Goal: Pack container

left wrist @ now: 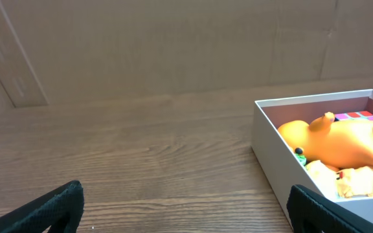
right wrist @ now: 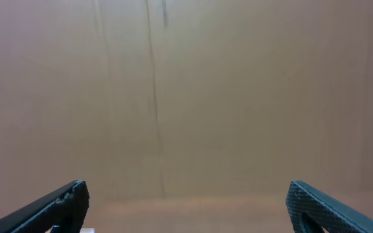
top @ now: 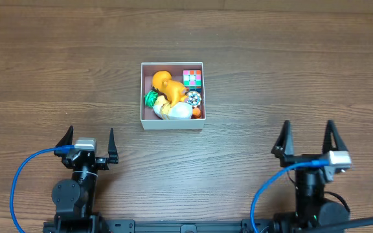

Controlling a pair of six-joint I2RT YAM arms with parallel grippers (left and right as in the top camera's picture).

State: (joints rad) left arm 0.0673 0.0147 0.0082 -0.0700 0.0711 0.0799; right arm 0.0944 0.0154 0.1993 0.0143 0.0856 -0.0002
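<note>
Now, desk (top: 271,77): wood grain, carrying one load at its middle, out ahead of my two bases.
Container (top: 173,125): central on the desk and well apart from both claws, open side up so toys can drop in; its floor is mostly covered.
Left claw (top: 90,134): spread wide and holding nothing, low near my base; its wrist view catches the container's near corner off to the right.
Right claw (top: 308,126): likewise wide and empty; its wrist view shows only a plain brown wall.
Orange toy (top: 167,86): lies across the heap inside.
Colour cube (top: 192,78): tucked into the far right corner.
Judgement: I see no loose toys outside, so packing looks finished.
</note>
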